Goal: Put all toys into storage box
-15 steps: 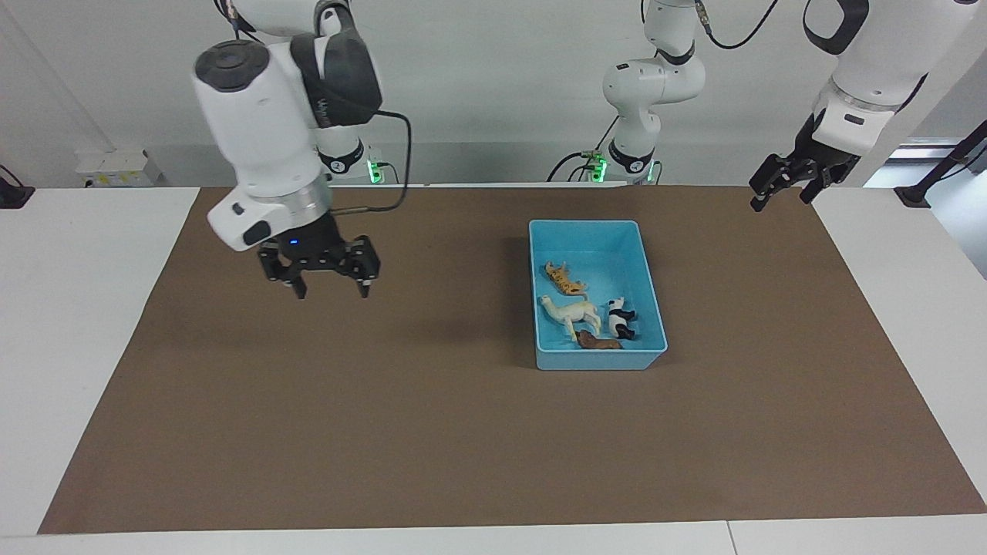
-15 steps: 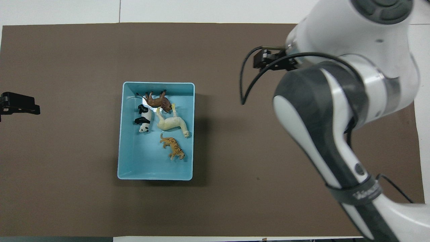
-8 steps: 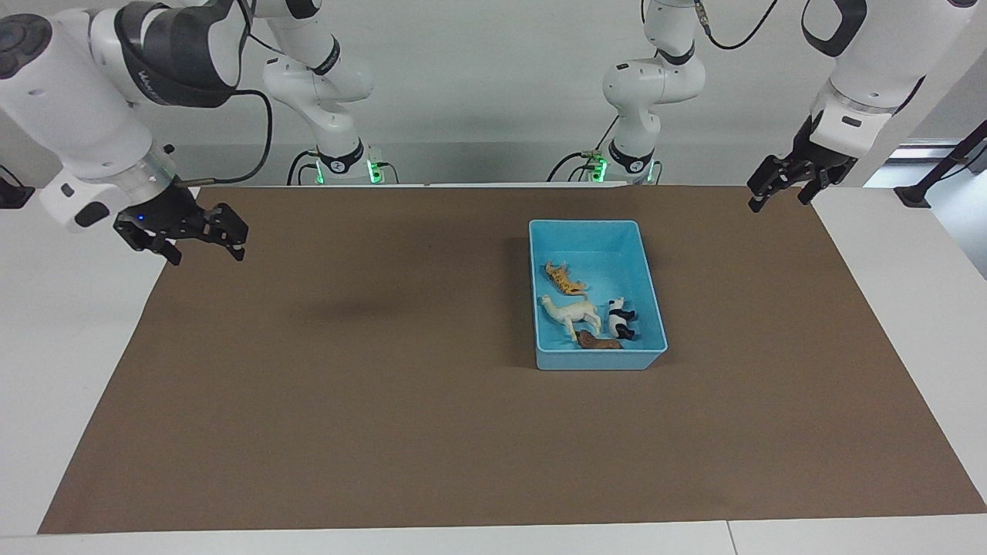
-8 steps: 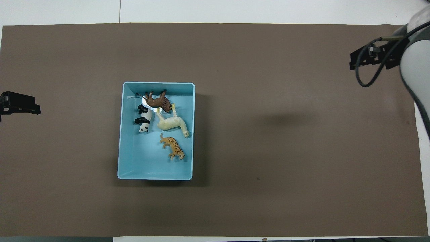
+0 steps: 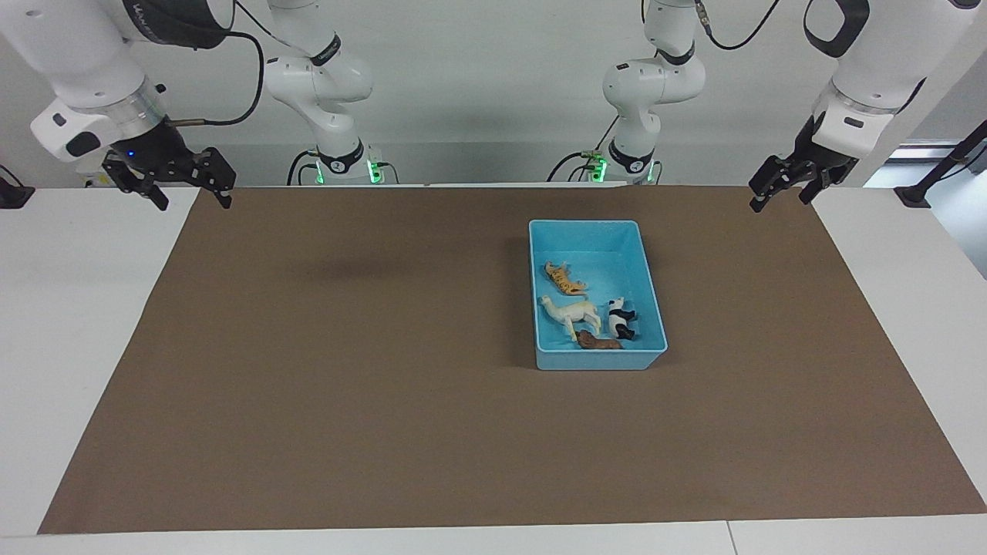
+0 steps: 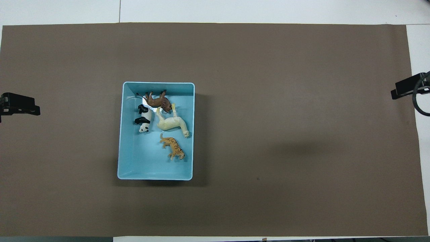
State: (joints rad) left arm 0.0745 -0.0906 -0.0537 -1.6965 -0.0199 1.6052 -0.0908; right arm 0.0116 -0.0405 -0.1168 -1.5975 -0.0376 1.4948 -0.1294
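Note:
The light blue storage box (image 5: 584, 223) stands on the brown mat, toward the left arm's end of the table; it also shows in the overhead view (image 6: 158, 83). All the toys lie in it. The orange tiger (image 5: 565, 279) (image 6: 172, 147) is nearest to the robots. Then come the cream horse (image 5: 572, 312) (image 6: 172, 123) and, beside it, the panda (image 5: 619, 317) (image 6: 144, 119). The brown lion (image 5: 597, 341) (image 6: 158, 101) is farthest. My right gripper (image 5: 191, 202) (image 6: 408, 90) is open and empty, up over the mat's edge at its own end. My left gripper (image 5: 780, 202) (image 6: 20, 104) is open and empty and waits over the mat's edge at its end.
A brown mat (image 5: 347, 370) covers most of the white table (image 5: 77, 324). Nothing but the box and its toys lies on the mat. Both arm bases stand at the table's robot edge.
My right gripper has moved from over its own side of the mat out to its own end of the table and has risen. The left arm, the box and the toys have not moved.

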